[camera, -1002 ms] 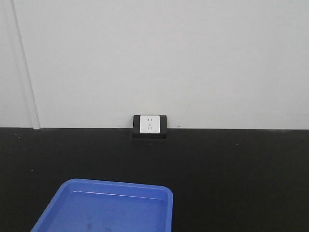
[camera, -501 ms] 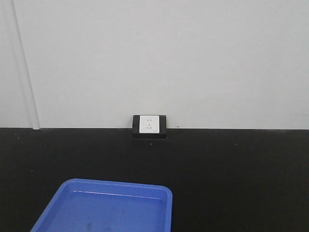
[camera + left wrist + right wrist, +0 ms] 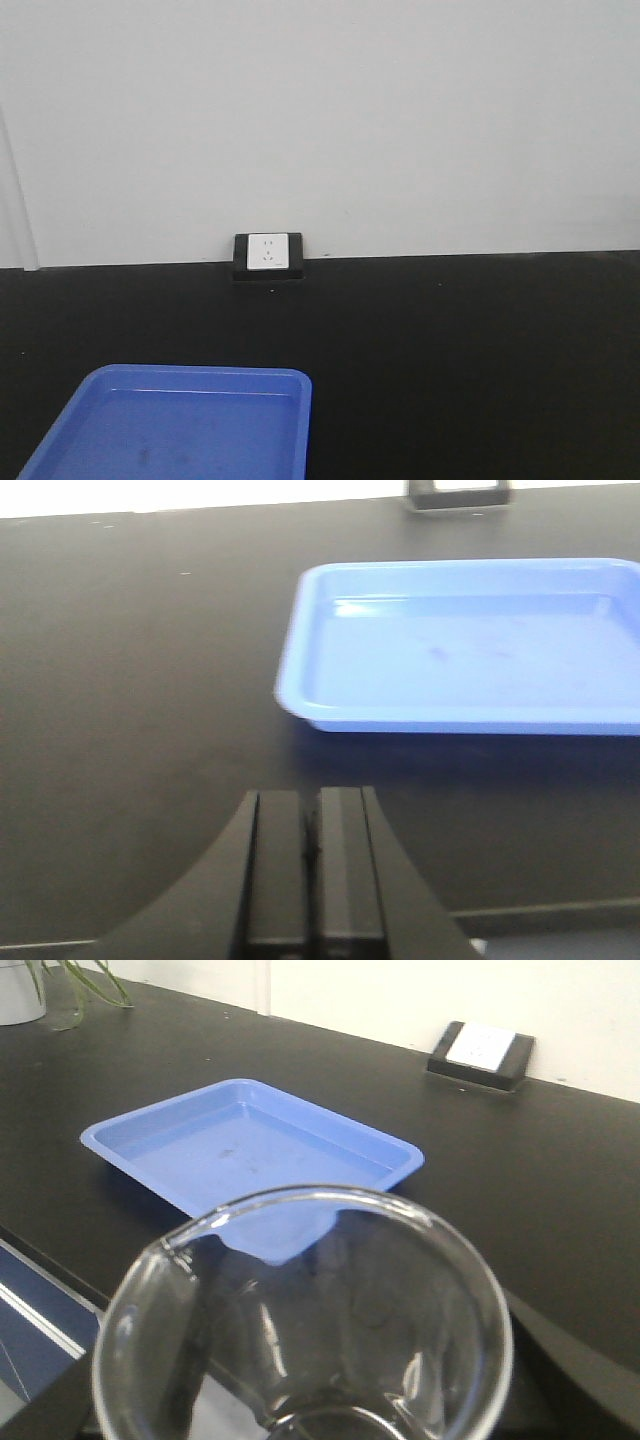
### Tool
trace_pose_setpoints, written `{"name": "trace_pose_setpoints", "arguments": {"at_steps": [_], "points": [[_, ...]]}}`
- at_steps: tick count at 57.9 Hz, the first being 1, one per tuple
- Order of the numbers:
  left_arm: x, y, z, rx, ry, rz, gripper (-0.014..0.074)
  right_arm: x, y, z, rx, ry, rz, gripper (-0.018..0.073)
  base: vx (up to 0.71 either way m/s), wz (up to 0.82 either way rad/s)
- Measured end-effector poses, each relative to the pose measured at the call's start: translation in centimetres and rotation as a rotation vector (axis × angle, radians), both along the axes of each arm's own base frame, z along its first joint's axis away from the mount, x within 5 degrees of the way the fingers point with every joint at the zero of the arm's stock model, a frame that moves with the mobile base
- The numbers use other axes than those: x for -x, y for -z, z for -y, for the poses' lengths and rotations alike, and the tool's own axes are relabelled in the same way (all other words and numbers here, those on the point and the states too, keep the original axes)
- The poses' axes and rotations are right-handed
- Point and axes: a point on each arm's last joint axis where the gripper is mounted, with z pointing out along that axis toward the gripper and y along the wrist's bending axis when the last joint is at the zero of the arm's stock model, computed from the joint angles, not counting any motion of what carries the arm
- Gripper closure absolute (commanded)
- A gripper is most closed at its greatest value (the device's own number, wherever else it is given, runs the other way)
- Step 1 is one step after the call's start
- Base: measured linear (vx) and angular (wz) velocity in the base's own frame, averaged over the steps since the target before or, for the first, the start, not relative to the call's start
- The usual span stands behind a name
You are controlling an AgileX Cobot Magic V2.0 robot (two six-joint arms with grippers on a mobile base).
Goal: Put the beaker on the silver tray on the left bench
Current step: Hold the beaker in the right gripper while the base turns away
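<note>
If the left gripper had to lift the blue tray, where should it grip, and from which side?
Probably the raised rim along the near long side of the blue tray, coming from above, one finger inside, one outside. It lies flat and wide on the bench, so only that thin rim fits the jaws. The left gripper is shut.

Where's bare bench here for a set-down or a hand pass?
Free: black worktop right of the blue tray, the strip between tray and socket box, and, in the left wrist view, the stretch left of the tray. The tray is empty too. Crowded only at the plant leaves in the right wrist view.
</note>
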Motion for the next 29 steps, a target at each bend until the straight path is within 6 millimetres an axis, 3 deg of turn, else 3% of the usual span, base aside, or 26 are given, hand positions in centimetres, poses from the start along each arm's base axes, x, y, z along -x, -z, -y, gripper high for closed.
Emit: {"name": "trace_pose_setpoints", "arguments": {"at_steps": [16,29], "points": [[0.0,0.0,0.0,0.0,0.0,0.0,0.0595,0.0,0.0,0.0,0.0,0.0,0.0,0.0564,-0.15,-0.28],[0.0,0.0,0.0,0.0,0.0,0.0,0.0595,0.0,0.0,0.0,0.0,0.0,0.0,0.0564,-0.22,-0.06]]}}
